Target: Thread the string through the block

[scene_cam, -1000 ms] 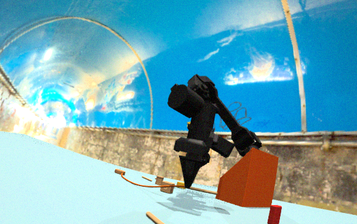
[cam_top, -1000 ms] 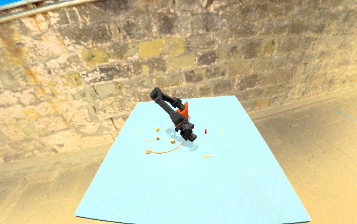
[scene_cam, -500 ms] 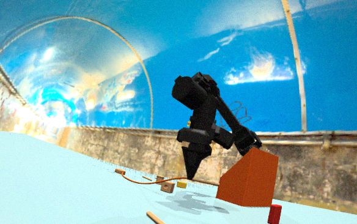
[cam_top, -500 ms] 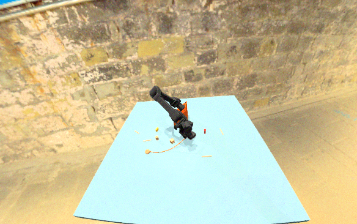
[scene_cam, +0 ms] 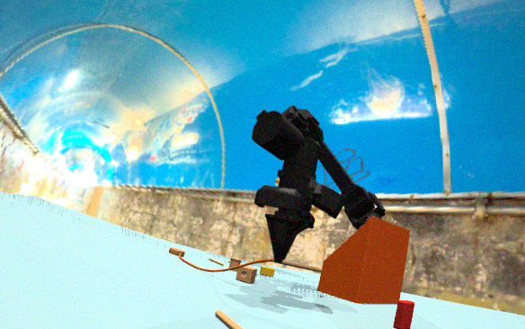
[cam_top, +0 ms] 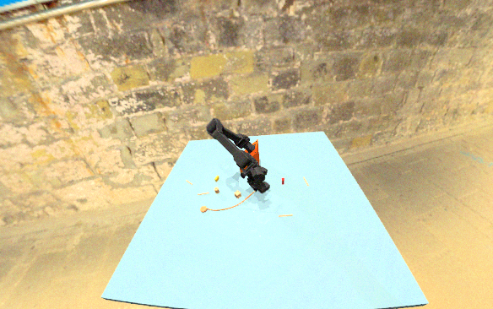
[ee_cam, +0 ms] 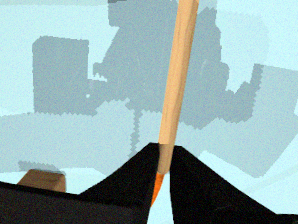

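stick: while its orange string (cam_top: 230,208) (scene_cam: 211,271) (ee_cam: 157,189) is trailing to the button (cam_top: 203,209) (scene_cam: 176,252), i am gripping it (scene_cam: 301,266) (ee_cam: 177,75).
end effector (cam_top: 256,191) (scene_cam: 279,261) (ee_cam: 164,153): clenched around stick.

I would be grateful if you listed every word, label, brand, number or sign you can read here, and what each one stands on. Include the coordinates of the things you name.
There are none that I can read.
The block with a hole (cam_top: 238,194) (scene_cam: 246,274), the button (cam_top: 203,209) (scene_cam: 176,252) and the red cylinder (cam_top: 283,181) (scene_cam: 404,315) show no lettering.
The black arm (cam_top: 228,145) (scene_cam: 298,168) and its orange base (scene_cam: 382,265) show none either.
Any tiny marking would be too blurred to read.
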`<action>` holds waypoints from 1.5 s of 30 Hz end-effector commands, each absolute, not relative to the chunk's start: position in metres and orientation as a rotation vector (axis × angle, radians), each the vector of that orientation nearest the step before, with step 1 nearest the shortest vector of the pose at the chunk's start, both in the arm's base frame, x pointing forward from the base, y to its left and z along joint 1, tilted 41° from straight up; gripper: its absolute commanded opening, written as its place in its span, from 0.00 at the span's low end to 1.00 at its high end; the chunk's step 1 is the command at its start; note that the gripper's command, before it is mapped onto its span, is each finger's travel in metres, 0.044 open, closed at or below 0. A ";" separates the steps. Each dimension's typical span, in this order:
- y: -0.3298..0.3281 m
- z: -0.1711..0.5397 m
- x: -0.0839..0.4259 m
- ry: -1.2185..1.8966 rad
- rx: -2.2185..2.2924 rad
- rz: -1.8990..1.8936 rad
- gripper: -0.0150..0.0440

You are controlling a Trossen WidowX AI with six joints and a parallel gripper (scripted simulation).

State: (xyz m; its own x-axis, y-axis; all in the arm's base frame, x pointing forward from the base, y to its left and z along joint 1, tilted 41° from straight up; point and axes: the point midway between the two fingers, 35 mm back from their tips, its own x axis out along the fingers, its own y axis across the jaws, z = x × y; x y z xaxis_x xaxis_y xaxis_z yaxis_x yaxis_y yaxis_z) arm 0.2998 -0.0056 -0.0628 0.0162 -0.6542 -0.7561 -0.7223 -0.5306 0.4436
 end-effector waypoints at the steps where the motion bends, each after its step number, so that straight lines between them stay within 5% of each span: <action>1: -0.006 -0.061 0.304 1.536 -2.126 1.432 0.25; 45: -0.018 -0.048 0.343 1.638 -1.014 -0.098 0.25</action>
State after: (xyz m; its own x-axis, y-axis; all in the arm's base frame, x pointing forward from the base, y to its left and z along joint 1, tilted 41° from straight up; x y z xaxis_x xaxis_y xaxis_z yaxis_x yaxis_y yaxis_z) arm 0.3389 -0.0171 -0.0498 0.0185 -0.6485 -0.7610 -0.6417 0.5760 -0.5064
